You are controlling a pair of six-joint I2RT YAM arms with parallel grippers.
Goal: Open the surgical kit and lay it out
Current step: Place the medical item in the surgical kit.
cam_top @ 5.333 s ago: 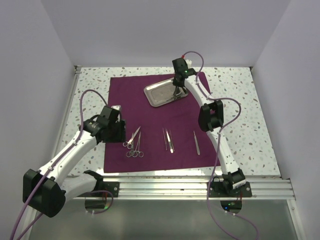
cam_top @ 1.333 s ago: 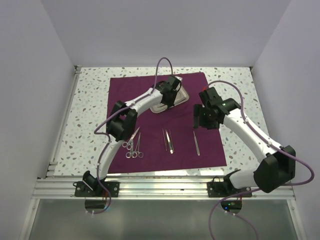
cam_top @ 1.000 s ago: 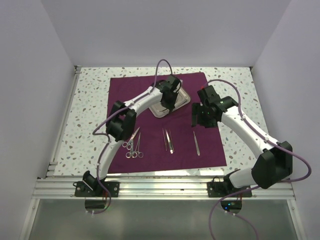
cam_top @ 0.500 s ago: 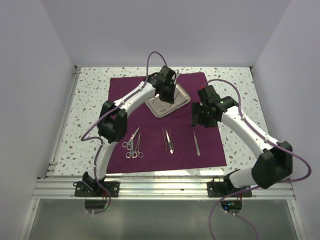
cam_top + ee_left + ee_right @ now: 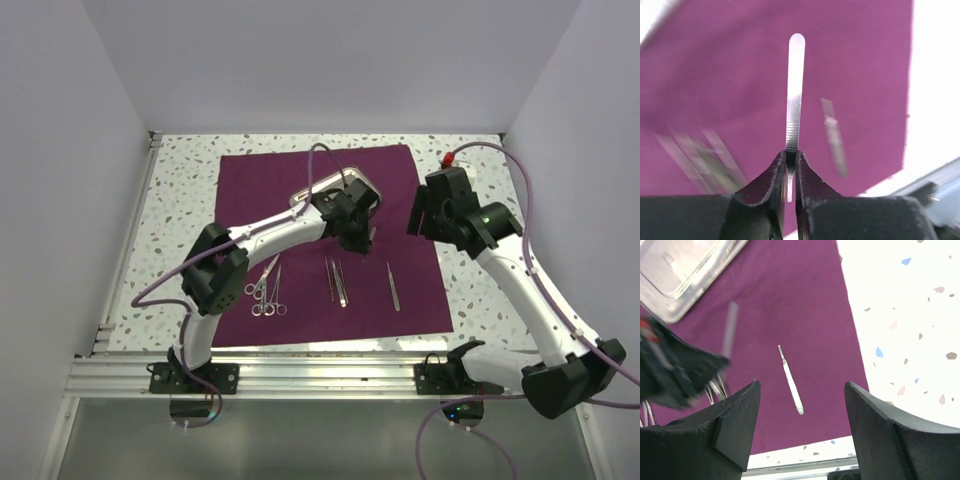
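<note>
The dark purple cloth [image 5: 300, 180] lies spread flat on the table. On its far part stands the steel tray [image 5: 305, 196], half hidden by my left arm. My left gripper [image 5: 366, 234] hovers over the cloth's middle, shut on a slim silver handle [image 5: 795, 85] that points straight out from the jaws [image 5: 791, 156]. Ring-handled scissors and forceps [image 5: 266, 287], tweezers [image 5: 337, 281] and a thin scalpel-like instrument [image 5: 393, 286] lie in a row on the near part. My right gripper [image 5: 419, 212] hangs open above the cloth's right side, with that thin instrument [image 5: 790, 380] below it and nothing between its fingers [image 5: 801, 386].
Speckled white tabletop [image 5: 480, 250] surrounds the cloth on all sides. An aluminium rail [image 5: 330, 368] runs along the near edge. White walls close in the left, right and back. My left arm crosses over the tray and the cloth's left half.
My left gripper has come away from the tray toward the near right, carrying the slim handle. My right arm has swung back to the right, and its jaws have opened wide.
</note>
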